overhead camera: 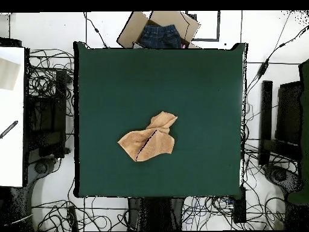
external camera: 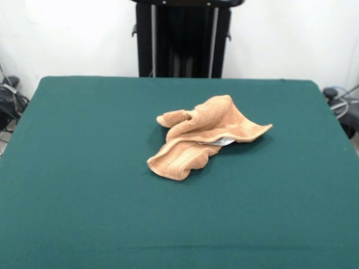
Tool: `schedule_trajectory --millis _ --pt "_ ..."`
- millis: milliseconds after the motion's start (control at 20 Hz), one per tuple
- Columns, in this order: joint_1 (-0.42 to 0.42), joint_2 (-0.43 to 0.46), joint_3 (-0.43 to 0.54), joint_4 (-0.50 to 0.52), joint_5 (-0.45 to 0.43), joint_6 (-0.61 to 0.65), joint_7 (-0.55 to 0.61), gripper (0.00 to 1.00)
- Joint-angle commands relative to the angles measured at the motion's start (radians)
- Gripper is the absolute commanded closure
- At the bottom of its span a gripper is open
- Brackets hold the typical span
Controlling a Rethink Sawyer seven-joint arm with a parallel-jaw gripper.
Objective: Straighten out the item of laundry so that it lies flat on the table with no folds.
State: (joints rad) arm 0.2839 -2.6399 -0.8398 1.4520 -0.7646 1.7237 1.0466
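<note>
Crumpled towel (external camera: 205, 139) mid-table (external camera: 84, 168), long axis diagonal, claw out of sight

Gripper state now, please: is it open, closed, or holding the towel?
Tool: not in view in either picture. The towel lies crumpled on the table, with nothing holding it.

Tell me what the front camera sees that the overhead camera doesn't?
Only the front view shows the white tag peeking from under a fold and the woven band on the near flap, plus the robot's black pedestal against the wall. Only the overhead view shows the cardboard box holding blue jeans beyond the table, and cables on the floor around it. Both show the crumpled tan towel near the middle of the green table. No gripper appears in either.
</note>
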Motion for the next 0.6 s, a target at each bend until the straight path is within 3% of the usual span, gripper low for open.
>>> schedule_trajectory --millis 50,600 --pt "-0.104 0.173 -0.009 0.063 -0.005 0.306 -0.036 0.00" --pt "-0.125 0.214 -0.057 0.077 0.004 0.309 -0.033 0.00"
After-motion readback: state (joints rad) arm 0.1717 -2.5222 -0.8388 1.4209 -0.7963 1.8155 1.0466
